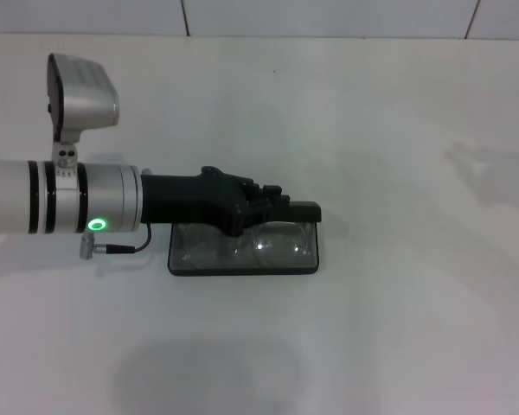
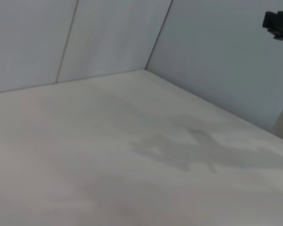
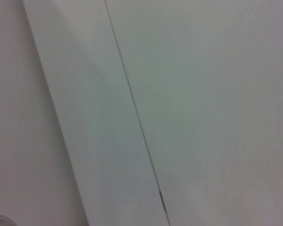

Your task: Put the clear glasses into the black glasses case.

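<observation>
In the head view the black glasses case [image 1: 242,266] lies open on the white table, a little left of the middle. The clear glasses [image 1: 264,244] rest inside its tray, their lenses catching the light. My left arm reaches in from the left, and my left gripper [image 1: 272,204] hovers over the case's back edge, hiding part of the glasses and the back wall. A dark raised strip [image 1: 304,210] at the back right of the case meets the gripper's tip. The left wrist view holds only table, wall and the tip of my right gripper. My right gripper is out of the head view.
The white table [image 1: 398,328] spreads around the case on all sides, with my right gripper's faint grey shadow [image 1: 489,169] at the right. A tiled wall [image 1: 329,17] runs along the table's far edge. The left arm's wrist camera housing [image 1: 82,91] stands up above the arm.
</observation>
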### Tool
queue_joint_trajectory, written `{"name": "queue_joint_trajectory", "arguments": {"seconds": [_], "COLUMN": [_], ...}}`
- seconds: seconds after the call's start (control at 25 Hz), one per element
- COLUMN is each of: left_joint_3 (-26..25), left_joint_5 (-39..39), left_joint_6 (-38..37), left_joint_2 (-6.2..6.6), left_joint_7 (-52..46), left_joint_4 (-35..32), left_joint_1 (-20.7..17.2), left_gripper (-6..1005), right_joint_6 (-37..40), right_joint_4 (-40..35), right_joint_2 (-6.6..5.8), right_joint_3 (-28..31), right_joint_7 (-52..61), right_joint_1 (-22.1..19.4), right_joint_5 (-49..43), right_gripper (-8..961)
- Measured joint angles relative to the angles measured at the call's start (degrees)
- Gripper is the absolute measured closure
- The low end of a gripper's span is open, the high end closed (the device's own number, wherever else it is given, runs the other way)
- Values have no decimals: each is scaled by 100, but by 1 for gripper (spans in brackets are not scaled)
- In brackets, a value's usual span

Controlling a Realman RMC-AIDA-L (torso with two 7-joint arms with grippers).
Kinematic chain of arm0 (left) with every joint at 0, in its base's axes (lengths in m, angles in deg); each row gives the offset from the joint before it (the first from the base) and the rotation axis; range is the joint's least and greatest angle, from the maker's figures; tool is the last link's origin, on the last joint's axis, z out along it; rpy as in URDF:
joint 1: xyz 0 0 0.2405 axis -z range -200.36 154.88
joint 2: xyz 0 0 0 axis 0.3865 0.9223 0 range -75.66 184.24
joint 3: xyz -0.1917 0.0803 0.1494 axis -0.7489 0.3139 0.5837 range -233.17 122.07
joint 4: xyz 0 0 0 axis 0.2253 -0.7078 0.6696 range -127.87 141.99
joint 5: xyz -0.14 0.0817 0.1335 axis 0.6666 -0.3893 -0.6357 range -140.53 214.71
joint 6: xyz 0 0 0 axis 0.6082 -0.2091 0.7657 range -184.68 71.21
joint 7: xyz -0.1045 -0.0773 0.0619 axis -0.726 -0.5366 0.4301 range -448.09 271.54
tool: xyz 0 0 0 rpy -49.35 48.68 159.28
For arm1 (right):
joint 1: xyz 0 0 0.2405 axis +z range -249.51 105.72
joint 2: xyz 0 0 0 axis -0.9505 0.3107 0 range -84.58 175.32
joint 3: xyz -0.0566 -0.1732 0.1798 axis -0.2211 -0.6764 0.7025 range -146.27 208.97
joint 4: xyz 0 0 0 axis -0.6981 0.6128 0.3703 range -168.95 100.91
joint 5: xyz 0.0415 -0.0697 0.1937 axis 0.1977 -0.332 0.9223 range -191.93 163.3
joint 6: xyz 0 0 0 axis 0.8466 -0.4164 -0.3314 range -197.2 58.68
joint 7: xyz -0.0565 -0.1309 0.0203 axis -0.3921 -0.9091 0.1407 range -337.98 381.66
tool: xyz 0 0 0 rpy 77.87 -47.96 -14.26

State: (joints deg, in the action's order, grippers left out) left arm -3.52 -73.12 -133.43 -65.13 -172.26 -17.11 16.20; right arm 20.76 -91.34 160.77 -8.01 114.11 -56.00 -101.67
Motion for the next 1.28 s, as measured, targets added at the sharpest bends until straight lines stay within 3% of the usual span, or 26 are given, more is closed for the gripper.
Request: {"name": "queue_joint_trajectory", "arguments": {"seconds": [0.4, 0.56, 0.68, 0.88, 1.08, 1.28], "left_joint_3": [395, 492, 493, 457, 437, 443], "left_joint_5": [-44, 40, 281, 1395, 2208, 2244], "left_joint_6": [-18, -498, -1332, -2553, -2759, -2893], "left_joint_2": [-20, -27, -28, -17, 4, 33], "left_joint_7": [131, 340, 427, 290, 315, 397], "left_joint_4": [13, -139, -559, -1719, -2634, -2902], "left_joint_1": [-136, -248, -426, -1022, -1641, -1778], "left_gripper": [755, 747, 741, 731, 721, 711], "right_joint_6": [42, 50, 50, 120, 729, 1171], "right_joint_4": [48, 157, 175, 178, 288, 751], "right_joint_2": [9, 4, 3, -28, -32, -3], "right_joint_3": [-2, -1, -8, -300, -584, -741], "right_joint_7": [-11, -48, -60, -163, -563, -820], "right_joint_1": [56, 105, 116, 180, 332, 635], "right_joint_5": [-33, -40, -75, -274, -434, -273], "right_gripper": [801, 800, 800, 800, 799, 771]}}
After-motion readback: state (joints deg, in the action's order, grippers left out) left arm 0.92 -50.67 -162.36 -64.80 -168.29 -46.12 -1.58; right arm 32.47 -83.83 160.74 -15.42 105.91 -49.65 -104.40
